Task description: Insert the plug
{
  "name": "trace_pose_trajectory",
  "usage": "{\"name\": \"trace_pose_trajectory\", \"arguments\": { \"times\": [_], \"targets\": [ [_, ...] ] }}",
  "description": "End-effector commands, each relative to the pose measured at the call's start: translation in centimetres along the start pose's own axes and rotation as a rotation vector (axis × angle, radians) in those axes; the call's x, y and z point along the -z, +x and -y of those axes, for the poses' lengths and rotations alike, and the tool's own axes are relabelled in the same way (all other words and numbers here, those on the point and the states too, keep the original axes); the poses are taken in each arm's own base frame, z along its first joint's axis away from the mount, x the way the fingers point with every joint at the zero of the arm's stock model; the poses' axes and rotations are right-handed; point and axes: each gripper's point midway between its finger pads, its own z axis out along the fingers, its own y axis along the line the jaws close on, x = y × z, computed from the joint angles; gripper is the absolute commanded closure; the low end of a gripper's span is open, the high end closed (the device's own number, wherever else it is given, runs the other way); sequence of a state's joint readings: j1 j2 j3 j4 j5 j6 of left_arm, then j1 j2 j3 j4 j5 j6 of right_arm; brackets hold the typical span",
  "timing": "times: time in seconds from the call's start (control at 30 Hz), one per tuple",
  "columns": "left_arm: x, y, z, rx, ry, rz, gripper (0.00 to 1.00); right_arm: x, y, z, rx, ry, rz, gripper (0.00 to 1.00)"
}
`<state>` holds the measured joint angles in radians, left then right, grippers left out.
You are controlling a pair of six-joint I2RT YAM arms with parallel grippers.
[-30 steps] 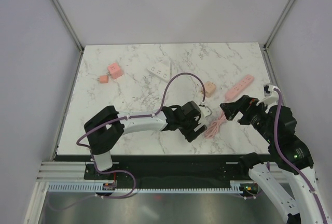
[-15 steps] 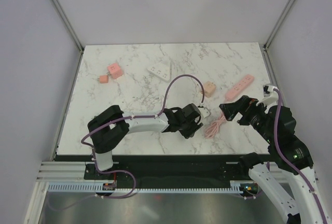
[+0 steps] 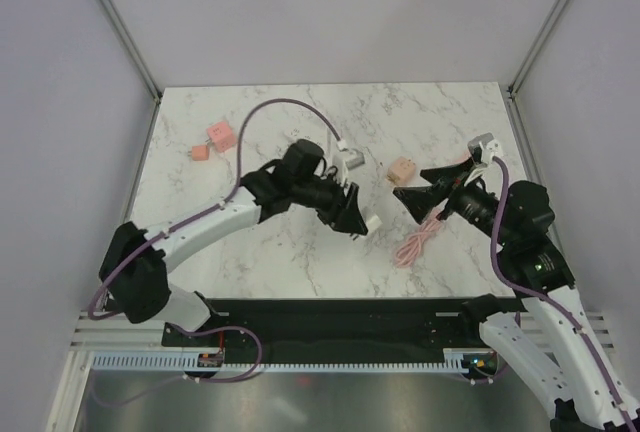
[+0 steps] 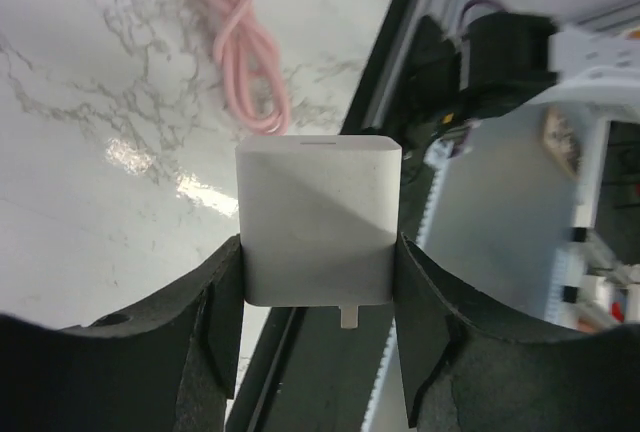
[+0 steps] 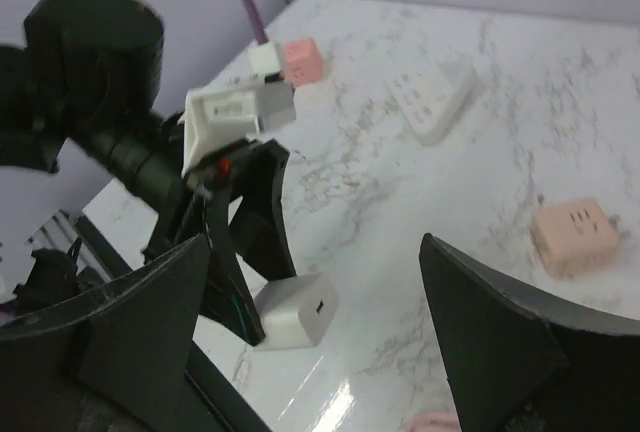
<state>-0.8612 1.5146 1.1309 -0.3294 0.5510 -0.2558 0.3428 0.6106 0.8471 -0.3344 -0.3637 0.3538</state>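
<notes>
My left gripper point(image 3: 352, 214) is shut on a white plug block point(image 3: 368, 224) and holds it above the marble table point(image 3: 280, 252). In the left wrist view the block point(image 4: 318, 217) sits squarely between both fingers point(image 4: 215, 322), with one prong showing under it. My right gripper point(image 3: 418, 192) is open and empty, just right of the block and facing it. The right wrist view shows the block point(image 5: 295, 312) between its open fingers point(image 5: 130, 342), with a slot in its face. A white power strip point(image 5: 435, 97) lies farther back on the table.
A coiled pink cable point(image 3: 415, 242) lies near the front right, also in the left wrist view point(image 4: 245, 52). A pink adapter point(image 3: 402, 170) sits behind it. A pink cube point(image 3: 220, 135) and a small orange piece point(image 3: 199, 151) lie at the far left.
My left arm has risen off the table with the white plug block almost straight up. My right gripper has turned and moved up toward the block.
</notes>
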Motion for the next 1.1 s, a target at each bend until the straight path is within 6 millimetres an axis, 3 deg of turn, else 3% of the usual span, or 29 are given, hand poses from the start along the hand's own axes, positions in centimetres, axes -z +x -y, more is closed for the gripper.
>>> {"name": "trace_pose_trajectory", "arguments": {
  "times": [0.0, 0.03, 0.07, 0.13, 0.37, 0.63, 0.8, 1.07],
  "targets": [
    [6.4, -2.9, 6.8, 0.067, 0.386, 0.062, 0.98, 0.1, -4.4, -6.4, 0.357, -0.398, 0.228, 0.07],
    [7.2, -3.0, 7.5, 0.063, 0.422, 0.063, 0.98, 0.9, -3.1, -8.4, 0.414, -0.555, 0.202, 0.07],
    [8.4, -2.9, 9.0, 0.047, 0.486, 0.054, 0.98, 1.2, -3.1, -9.6, 0.473, -0.649, 0.227, 0.08],
    [9.6, -3.2, 10.4, 0.041, 0.545, 0.05, 0.98, 1.9, -1.6, -10.7, 0.56, -0.786, 0.201, 0.08],
    [12.8, -3.5, 13.5, 0.025, 0.692, 0.021, 0.98, 2.5, 0.7, -10.8, 0.768, -0.934, 0.123, 0.07],
    [13.3, -4.1, 13.2, 0.065, 0.709, 0.004, 0.98, 3.3, 2.9, -11.1, 0.785, -1.075, 0.094, 0.13],
    [12.7, -4.3, 12.8, 0.086, 0.707, -0.007, 0.98, 3.8, 2.8, -12.1, 0.784, -1.124, 0.097, 0.13],
    [12.0, -4.7, 12.9, 0.106, 0.721, -0.023, 0.98, 2.9, 2.7, -13.2, 0.773, -1.154, 0.083, 0.15]
  ]
}}
